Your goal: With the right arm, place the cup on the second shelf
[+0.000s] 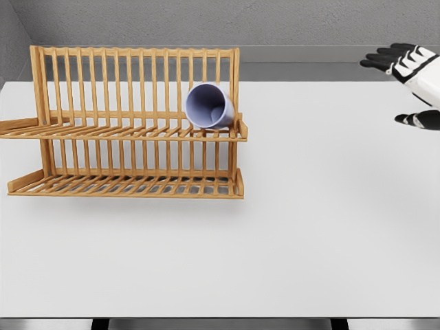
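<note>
Lilac cup point(210, 106) lies tipped on upper shelf point(124, 131) of wooden rack point(130, 124), right end.
Right hand point(411, 75) far right, well apart; fingers point(379, 60) spread, empty. White worktop point(309, 227) w/ wide open room between.

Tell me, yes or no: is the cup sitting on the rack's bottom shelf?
No. The cup lies on its side on the upper shelf of the wooden rack, near its right end.
</note>
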Controlling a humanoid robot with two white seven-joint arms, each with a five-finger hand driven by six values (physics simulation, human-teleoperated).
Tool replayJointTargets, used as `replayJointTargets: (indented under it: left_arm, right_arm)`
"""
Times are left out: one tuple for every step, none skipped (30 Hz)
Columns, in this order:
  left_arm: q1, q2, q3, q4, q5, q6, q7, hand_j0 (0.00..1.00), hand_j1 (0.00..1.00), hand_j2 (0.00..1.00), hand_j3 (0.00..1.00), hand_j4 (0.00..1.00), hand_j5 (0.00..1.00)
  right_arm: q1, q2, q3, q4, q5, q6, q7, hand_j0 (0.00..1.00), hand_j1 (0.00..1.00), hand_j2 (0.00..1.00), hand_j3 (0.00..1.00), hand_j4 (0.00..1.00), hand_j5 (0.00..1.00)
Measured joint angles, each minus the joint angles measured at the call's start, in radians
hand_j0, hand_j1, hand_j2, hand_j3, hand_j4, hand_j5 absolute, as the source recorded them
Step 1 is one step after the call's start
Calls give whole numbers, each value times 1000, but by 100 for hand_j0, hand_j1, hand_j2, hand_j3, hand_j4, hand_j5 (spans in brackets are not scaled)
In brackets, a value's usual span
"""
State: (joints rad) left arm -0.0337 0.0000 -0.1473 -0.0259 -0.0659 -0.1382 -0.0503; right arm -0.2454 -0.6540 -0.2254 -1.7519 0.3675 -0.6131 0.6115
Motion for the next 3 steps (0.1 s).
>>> replayJointTargets:
  left_arm:
    - [0,0,0,-2,0,0,0,100,100,100,100,100,100]
    - [0,0,1,-4,1,0,0,100,100,100,100,100,100]
    - [2,0,0,-5,-2,0,0,100,100,100,100,100,100]
  right_arm:
    - [-2,1,-4,0,1,0,0,100,100,100,100,100,100]
    - [-3,2,-7,-1,1,0,0,100,100,100,100,100,100]
    - [-3,3,-9,-1,1,0,0,100,100,100,100,100,100]
